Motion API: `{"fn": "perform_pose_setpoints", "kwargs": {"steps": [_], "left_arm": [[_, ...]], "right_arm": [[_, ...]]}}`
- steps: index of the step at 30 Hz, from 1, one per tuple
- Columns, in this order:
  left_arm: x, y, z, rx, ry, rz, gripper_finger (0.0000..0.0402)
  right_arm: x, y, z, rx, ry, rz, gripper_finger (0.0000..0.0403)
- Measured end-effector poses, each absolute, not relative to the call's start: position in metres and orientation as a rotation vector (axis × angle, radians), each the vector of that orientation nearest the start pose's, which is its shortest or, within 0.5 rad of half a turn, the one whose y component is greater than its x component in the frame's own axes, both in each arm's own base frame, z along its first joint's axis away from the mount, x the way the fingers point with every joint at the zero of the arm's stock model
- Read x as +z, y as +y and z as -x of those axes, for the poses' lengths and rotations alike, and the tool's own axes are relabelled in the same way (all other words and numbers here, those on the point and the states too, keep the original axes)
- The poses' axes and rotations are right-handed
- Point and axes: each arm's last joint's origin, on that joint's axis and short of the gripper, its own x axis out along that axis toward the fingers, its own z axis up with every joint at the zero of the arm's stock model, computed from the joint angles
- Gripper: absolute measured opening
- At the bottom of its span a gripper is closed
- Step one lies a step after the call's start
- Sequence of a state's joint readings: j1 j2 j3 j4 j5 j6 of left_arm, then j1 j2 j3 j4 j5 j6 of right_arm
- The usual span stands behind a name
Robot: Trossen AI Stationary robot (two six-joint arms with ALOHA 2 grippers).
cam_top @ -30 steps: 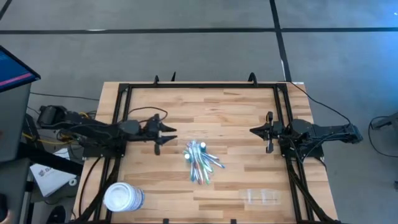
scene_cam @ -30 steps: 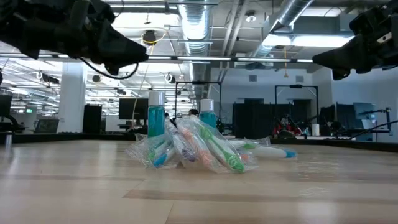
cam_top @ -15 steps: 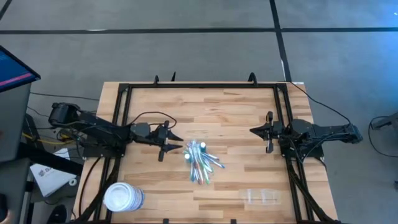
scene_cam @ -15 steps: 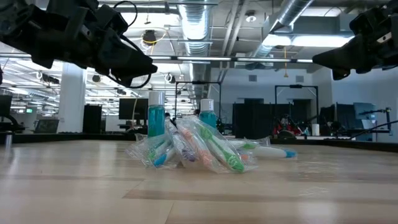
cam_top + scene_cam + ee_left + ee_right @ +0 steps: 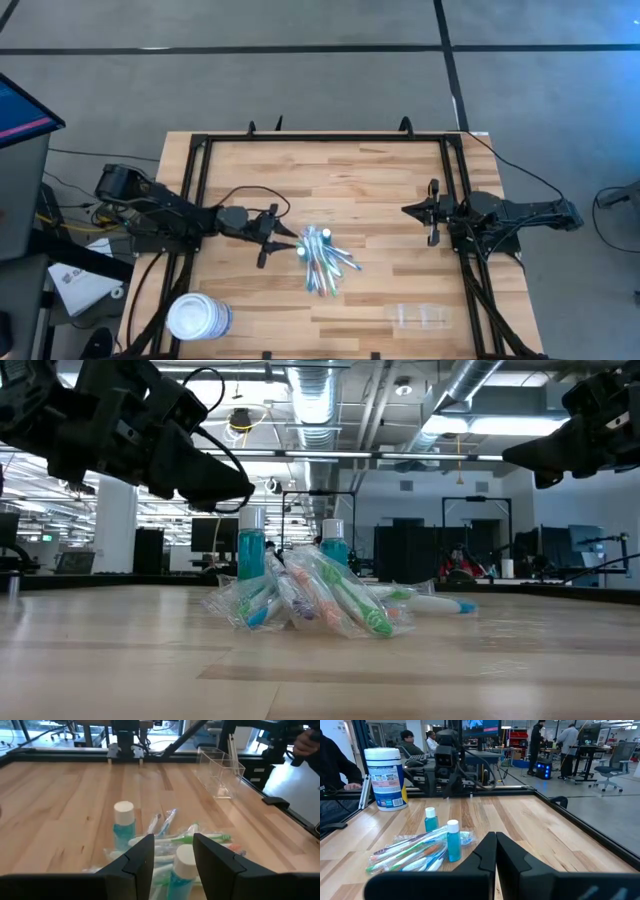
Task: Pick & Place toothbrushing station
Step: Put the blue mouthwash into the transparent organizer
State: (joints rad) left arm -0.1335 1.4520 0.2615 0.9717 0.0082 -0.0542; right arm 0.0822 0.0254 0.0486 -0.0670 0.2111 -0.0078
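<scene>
- Two arms are present; going left to right, the white round tub stands first, at the table's near left corner, and is not the task's thing.
- Next, the left gripper hovers just beside the left edge of the pile, fingers spread with nothing between them; in the left wrist view the two dark fingers frame a bottle cap.
- At centre lies the pile of wrapped toothbrushes, with two small blue bottles standing at its far side.
- Further right, near the table's front edge, the toothbrushing station sits alone, well apart from both grippers and from the pile.
- Handling judgement: the station looks thin-walled, clear plastic, so probably light, stiff and smooth; it could slip or skid under a sideways nudge, and hard squeezing might flex or crack a wall.
- Hold point, as a judgement: take one long upper wall near its middle, one finger inside and one outside, or span the narrow width.
- Last, the right gripper waits at the table's right side, fingers pressed together and empty, nearer to the station than the left.
</scene>
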Motion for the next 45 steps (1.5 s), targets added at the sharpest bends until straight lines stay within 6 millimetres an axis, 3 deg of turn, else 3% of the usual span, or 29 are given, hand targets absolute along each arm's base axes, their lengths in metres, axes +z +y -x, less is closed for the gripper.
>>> {"fn": "perform_pose_setpoints", "kwargs": {"steps": [11,24,38,45], "left_arm": [[0.129,-0.039,-0.246,-0.145,0.265,0.035,0.0131],[0.131,-0.039,-0.247,-0.139,0.257,0.035,0.0133],[0.131,-0.039,-0.247,-0.142,0.258,0.036,0.0201],[0.13,-0.039,-0.246,-0.142,0.262,0.039,0.021]], "right_arm": [[0.172,0.001,-0.096,-0.153,0.043,0.015,0.0],[0.172,0.001,-0.096,-0.154,0.043,0.015,0.0],[0.172,0.001,-0.096,-0.154,0.044,0.015,0.0],[0.172,0.001,-0.096,-0.154,0.043,0.015,0.0]]}}
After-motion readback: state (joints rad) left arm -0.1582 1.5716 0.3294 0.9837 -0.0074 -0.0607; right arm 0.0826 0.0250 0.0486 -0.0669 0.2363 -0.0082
